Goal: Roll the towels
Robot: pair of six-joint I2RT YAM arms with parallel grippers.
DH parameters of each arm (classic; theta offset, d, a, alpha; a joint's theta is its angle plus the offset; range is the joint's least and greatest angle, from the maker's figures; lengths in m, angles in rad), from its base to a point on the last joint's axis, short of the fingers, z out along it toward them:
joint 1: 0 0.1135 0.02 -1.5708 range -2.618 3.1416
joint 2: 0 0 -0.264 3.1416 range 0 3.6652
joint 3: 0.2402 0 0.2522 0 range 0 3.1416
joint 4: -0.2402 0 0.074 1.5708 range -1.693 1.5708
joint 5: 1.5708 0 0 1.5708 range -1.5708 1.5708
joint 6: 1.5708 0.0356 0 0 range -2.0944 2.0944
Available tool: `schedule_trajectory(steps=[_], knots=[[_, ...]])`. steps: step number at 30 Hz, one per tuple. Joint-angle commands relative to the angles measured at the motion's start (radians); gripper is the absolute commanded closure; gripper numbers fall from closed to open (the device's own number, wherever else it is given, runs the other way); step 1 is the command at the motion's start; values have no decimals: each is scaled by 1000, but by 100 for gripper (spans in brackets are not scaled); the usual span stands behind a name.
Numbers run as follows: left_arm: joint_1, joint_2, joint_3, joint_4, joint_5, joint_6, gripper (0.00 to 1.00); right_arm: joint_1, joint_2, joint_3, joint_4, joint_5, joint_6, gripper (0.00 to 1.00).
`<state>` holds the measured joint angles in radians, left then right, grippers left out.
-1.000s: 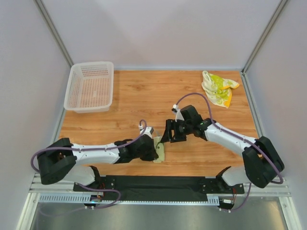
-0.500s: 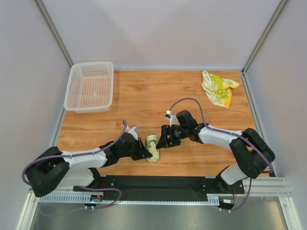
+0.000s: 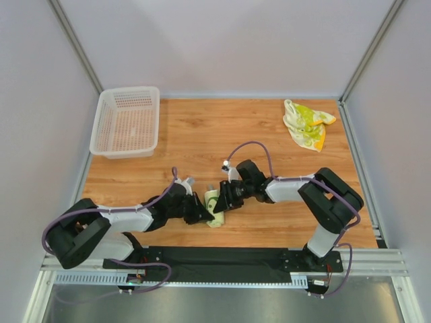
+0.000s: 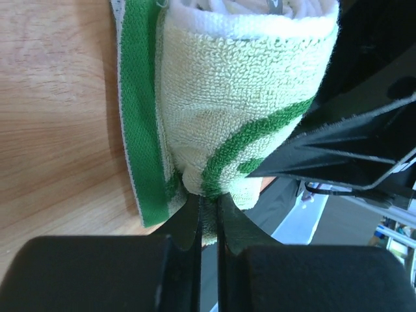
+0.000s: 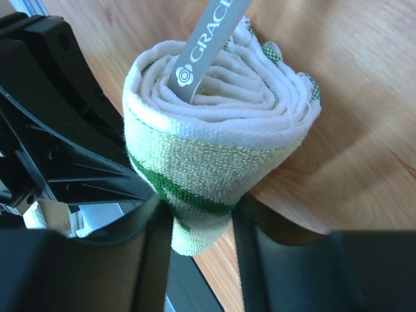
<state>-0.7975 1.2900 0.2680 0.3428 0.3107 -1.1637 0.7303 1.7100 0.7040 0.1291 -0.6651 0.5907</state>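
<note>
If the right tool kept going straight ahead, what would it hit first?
The rolled green-patterned towel, which sits inside the right tool; the left tool probably comes right behind it.

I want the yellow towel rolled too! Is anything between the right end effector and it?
Nothing visible: only bare table lies between the right end effector and the yellow towel. Its jaws straddle the green roll, though.

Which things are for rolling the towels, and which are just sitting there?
For the job: green towel, rolled up, between the left gripper and right gripper; yellow towel, crumpled in the far corner.
Just lying about: white basket.
</note>
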Motion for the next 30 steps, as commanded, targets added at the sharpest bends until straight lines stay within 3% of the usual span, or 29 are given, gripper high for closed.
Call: schedule_trajectory(steps=[1, 2, 3, 5, 6, 11, 18, 24, 30], knots=[[7, 32, -32, -94, -24, 19, 90, 14, 34, -9, 107, 59, 29, 66], [6, 22, -21, -144, -25, 33, 86, 14, 34, -18, 119, 59, 35, 77], [6, 12, -6, -180, -31, 60, 76, 14, 24, -21, 125, 59, 44, 81], [6, -32, 37, -275, -41, 82, 66, 14, 1, -32, 124, 55, 47, 90], [3, -55, 48, -304, -48, 90, 58, 12, -31, -34, 116, 56, 46, 92], [4, -265, 114, -507, -111, 116, 41, 11, -145, -9, -22, 70, -3, 99], [4, -481, 189, -680, -203, 150, 38, 14, -292, 40, -143, 50, -8, 100], [4, -598, 168, -570, -196, 139, 35, 23, -384, 91, -226, 39, 8, 100], [4, -540, 159, -430, -154, 141, 33, 63, -452, 146, -264, 24, 31, 100]])
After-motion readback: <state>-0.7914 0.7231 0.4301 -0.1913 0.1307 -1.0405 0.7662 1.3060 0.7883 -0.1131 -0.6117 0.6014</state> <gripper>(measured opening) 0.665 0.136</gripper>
